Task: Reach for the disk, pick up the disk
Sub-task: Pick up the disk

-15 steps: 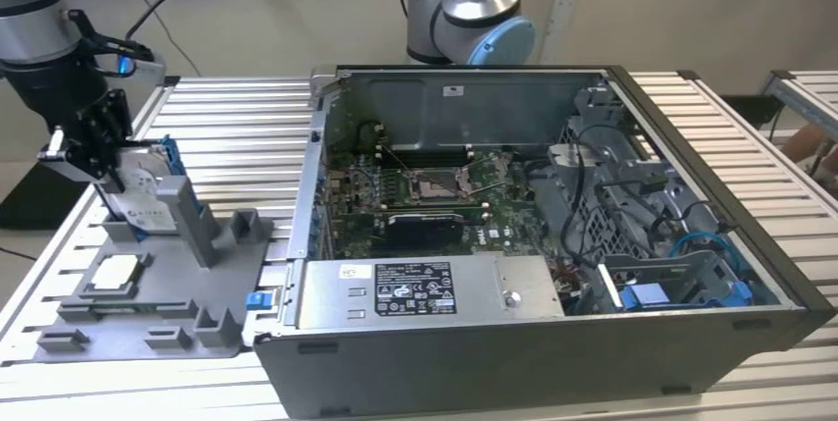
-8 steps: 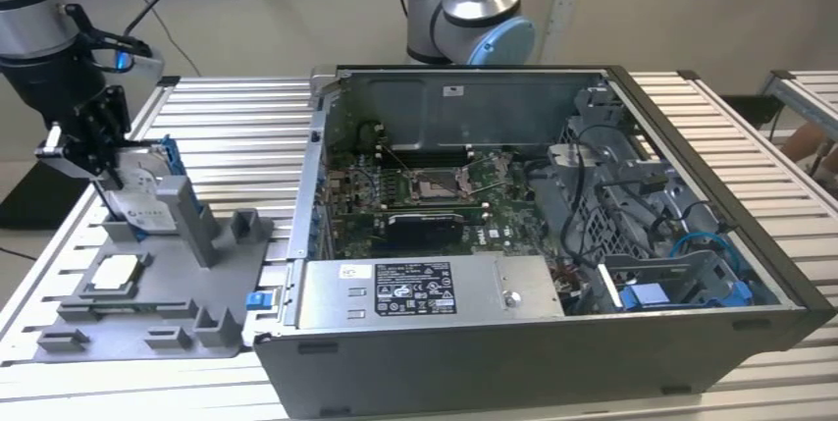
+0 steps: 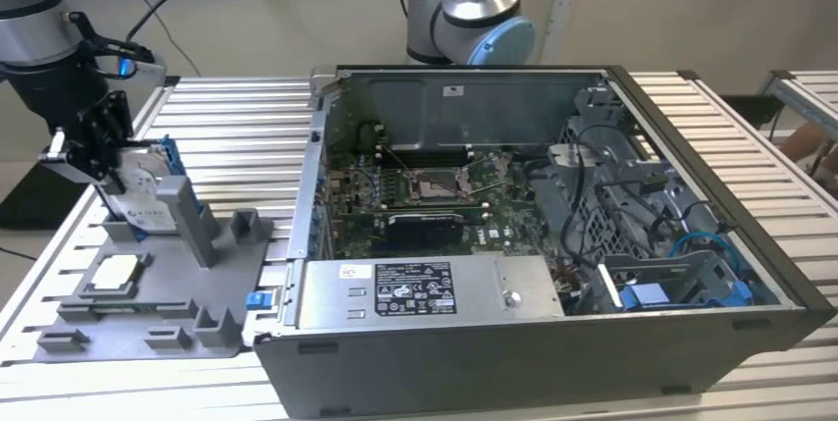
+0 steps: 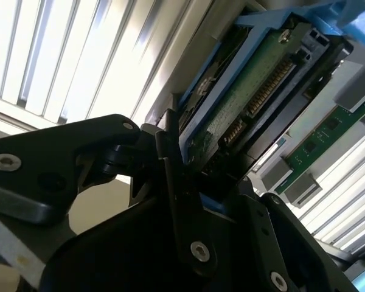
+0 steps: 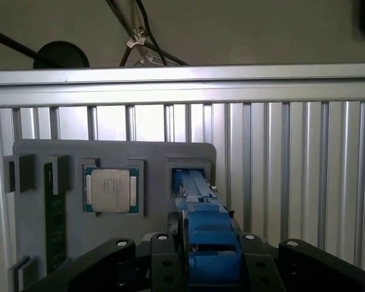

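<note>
Exterior view's far left: gripper (image 3: 112,171) fingers clamped on the disk (image 3: 144,200). The disk stands on edge, long axis near vertical, label facing us, over the grey fixture (image 3: 171,289). Its lower end is hidden by a post, so we can't tell if it's seated. The open PC case (image 3: 550,244) is to the right.

We've got a table (image 3: 733,146) of long silver metal slats here, stretching across the exterior view from the left edge to the right. At the lower left of the frame a flat grey tray (image 3: 144,289) with upright posts sits straight on those slats. Just beside it, taking up the centre and right, stands a big open computer case (image 3: 524,352), its insides showing.
</note>
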{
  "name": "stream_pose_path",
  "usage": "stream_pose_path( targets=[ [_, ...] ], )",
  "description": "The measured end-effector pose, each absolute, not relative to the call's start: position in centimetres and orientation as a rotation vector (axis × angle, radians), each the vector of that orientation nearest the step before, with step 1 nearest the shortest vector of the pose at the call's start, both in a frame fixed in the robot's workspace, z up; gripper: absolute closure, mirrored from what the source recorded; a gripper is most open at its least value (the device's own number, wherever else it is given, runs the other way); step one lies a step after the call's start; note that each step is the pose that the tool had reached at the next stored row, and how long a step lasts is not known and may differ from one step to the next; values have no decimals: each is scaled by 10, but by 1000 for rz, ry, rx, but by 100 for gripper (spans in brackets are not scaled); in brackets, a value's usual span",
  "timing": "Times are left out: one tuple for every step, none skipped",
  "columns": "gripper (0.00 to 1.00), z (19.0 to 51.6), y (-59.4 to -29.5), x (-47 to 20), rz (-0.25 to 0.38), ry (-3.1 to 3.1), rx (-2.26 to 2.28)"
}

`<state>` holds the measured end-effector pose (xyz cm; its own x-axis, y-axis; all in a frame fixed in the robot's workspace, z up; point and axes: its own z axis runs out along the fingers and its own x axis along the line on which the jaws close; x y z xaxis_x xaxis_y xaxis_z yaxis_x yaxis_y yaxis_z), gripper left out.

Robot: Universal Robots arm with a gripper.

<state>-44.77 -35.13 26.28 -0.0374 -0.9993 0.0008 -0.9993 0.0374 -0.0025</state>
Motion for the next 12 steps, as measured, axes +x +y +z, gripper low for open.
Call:
stream_pose_path(
  targets=[
    [100,263,-351,-448,-4,2262,-2178],
    [100,263,-351,-448,-4,2262,-2179],
    [100,263,-351,-448,-4,2262,-2178],
    [100,263,-351,-448,-4,2262,-2178],
    [100,263,-351,-448,-4,2262,-2178],
    [0,263,-351,-448,-4,2262,-2178],
    [0,263,-351,-448,-4,2262,-2179],
    [0,263,-351,-448,-4,2262,-2178],
    [0,263,-351,-448,-4,2262,-2179],
    [0,263,-351,-448,-4,2262,-2179],
    [100,263,-351,-448,-4,2262,-2179],
    [100,263,-351,-448,-4,2262,-2179]
  ],
)
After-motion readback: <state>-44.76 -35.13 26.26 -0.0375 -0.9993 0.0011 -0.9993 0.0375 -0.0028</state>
